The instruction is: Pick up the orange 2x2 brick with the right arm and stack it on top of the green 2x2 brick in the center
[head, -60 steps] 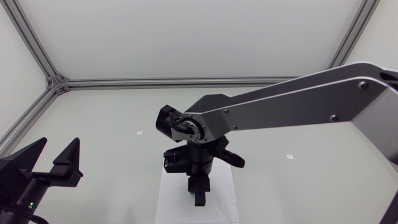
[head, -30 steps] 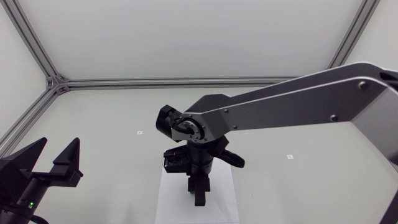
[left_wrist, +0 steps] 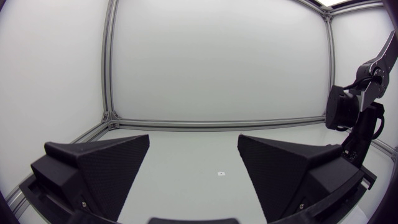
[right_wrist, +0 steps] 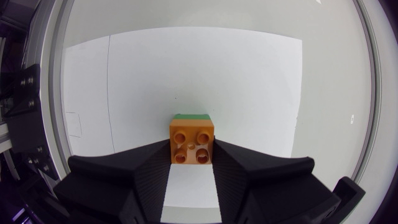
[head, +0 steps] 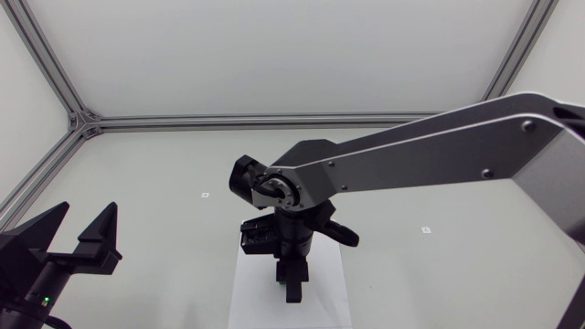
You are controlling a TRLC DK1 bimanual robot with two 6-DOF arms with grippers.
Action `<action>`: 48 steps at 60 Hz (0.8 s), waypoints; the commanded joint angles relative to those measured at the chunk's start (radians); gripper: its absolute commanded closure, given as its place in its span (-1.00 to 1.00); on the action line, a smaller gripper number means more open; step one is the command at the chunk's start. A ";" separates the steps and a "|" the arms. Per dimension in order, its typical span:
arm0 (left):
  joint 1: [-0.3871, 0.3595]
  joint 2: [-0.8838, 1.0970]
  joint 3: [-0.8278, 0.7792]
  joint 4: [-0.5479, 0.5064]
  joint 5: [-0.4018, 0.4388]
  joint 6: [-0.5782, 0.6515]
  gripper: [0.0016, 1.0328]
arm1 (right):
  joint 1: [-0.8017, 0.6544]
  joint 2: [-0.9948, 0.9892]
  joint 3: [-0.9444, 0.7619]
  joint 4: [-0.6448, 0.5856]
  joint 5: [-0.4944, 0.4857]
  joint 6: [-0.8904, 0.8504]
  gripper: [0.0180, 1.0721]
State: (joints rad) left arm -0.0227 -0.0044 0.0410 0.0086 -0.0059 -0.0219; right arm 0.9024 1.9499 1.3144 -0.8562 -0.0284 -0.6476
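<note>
Bright even diffuse light; faint shadows; fisheye-bent edges in wrist views.

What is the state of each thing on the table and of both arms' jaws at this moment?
Orange brick: held between the right jaws, over the green brick.
Green brick: on the white sheet, mostly hidden under the orange one.
Right arm: jaws shut on the orange brick.
Left arm: jaws open, empty.

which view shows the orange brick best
The right wrist view: the orange brick sits studs-up, gripped on both sides by the right hand, a green brick edge showing just beyond it. In the head view the right arm covers it; the left wrist view does not show it.
</note>
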 commanded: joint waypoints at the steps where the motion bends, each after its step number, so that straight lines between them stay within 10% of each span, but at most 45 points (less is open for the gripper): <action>1: 0.003 -0.008 -0.041 -0.015 0.004 0.013 -0.92 | 0.000 0.030 -0.020 0.009 0.005 0.000 0.76; 18: 0.003 -0.008 -0.041 -0.013 0.004 0.013 -0.92 | 0.004 0.024 -0.024 0.011 0.013 0.009 0.15; 48: 0.003 -0.008 -0.041 -0.015 0.004 0.013 -0.92 | 0.003 0.017 -0.026 0.013 0.012 0.014 -0.03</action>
State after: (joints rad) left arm -0.0227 -0.0044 0.0410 0.0086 -0.0059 -0.0223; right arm 0.9024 1.9499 1.3132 -0.8410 -0.0216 -0.6472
